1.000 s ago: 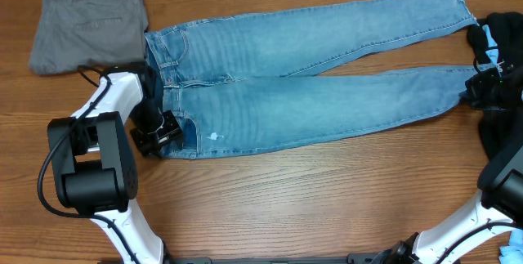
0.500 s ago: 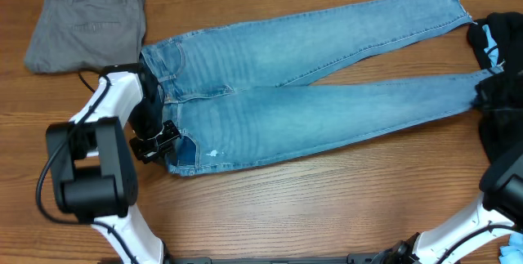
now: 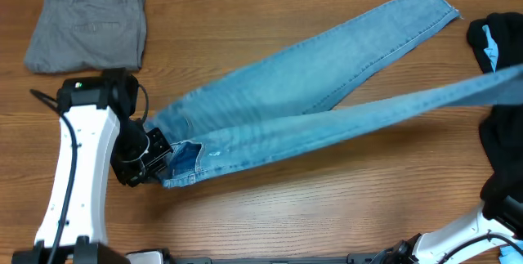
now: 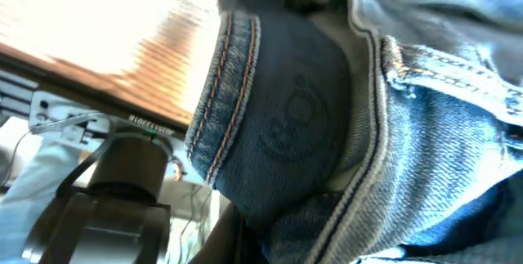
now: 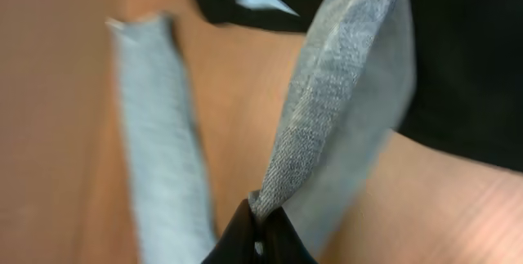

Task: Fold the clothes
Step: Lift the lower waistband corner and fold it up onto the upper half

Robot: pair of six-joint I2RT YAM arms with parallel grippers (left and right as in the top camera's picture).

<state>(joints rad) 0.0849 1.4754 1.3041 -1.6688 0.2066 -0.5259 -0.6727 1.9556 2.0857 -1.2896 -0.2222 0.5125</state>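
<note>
Jeans [image 3: 286, 92] lie diagonally on the wooden surface [image 3: 286, 207]: far leg flat with its hem toward top-right, near leg lifted taut between both arms. Left hand [image 3: 154, 156] is pinched on the waistband corner, probably a solid bite, though the left wrist view is too close to show the pads. Right hand [image 5: 256, 231] is pressed together on the near leg's hem, a thin bite. Step looks like laying the near leg onto the far one: even tension, move both ends together, align seams before release. Grey trousers [image 3: 86, 39] sit folded top-left, black garment [image 3: 498, 43] at the right edge; avoid both. Robot mount and cables visible beyond the wood.
</note>
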